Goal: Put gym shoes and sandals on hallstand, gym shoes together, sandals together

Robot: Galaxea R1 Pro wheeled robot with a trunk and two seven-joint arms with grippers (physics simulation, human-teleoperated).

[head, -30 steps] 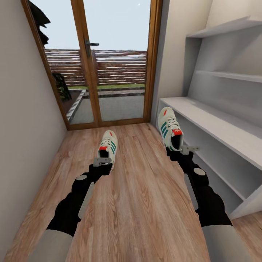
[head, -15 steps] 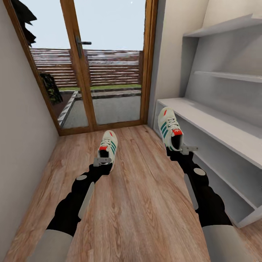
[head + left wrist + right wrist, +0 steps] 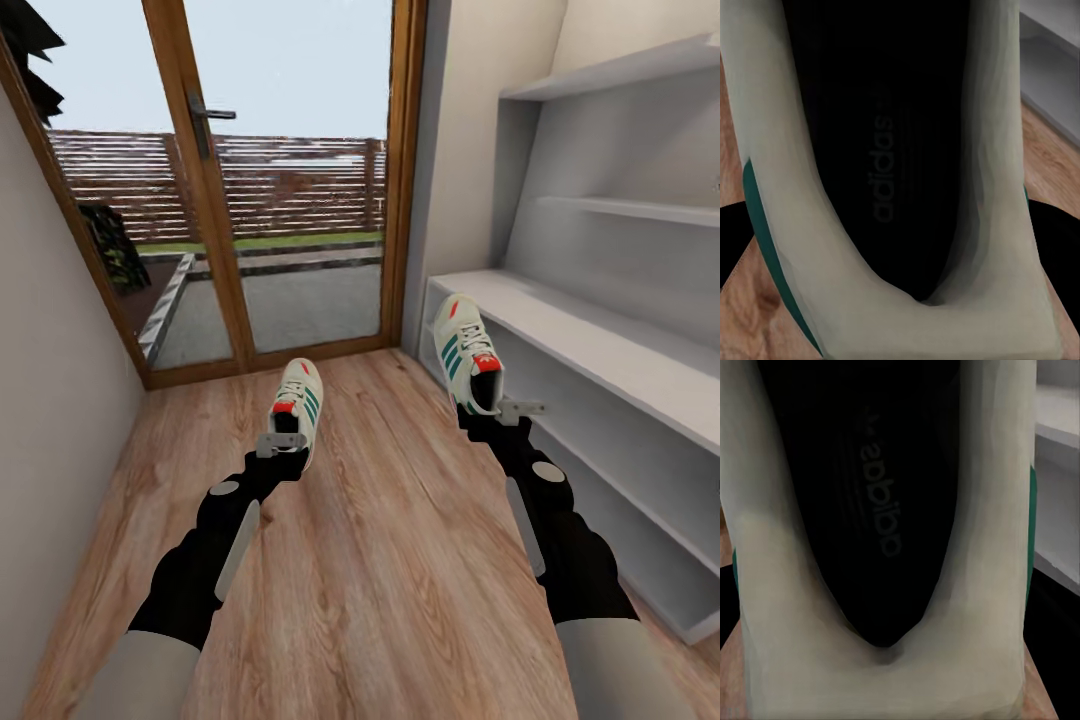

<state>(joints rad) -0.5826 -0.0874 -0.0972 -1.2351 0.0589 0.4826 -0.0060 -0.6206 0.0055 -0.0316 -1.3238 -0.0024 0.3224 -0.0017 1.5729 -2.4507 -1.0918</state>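
Each arm carries one cream-white gym shoe with green stripes above the wood-plank corridor floor [image 3: 380, 560]. My left gripper [image 3: 283, 443] is shut on the heel of the left gym shoe [image 3: 299, 402], whose dark insole [image 3: 892, 150] looms close in the left wrist view. The right gripper [image 3: 497, 410] is shut on the heel of the right gym shoe [image 3: 464, 350], whose insole [image 3: 870, 495] appears in the right wrist view. That shoe hangs beside the end of the pale grey hallstand [image 3: 600, 350], level with its bench top. The sandals are out of view.
A wood-framed glass door [image 3: 290, 190] closes the corridor ahead, with a yard and fence behind it. A plain wall [image 3: 50, 420] runs along the left. The hallstand's stepped upper shelves [image 3: 620, 210] rise on the right.
The whole picture has shifted: the door has slid left and the hallstand stands nearer, so the camera has moved. Both arms hold the shoes in the same pose.
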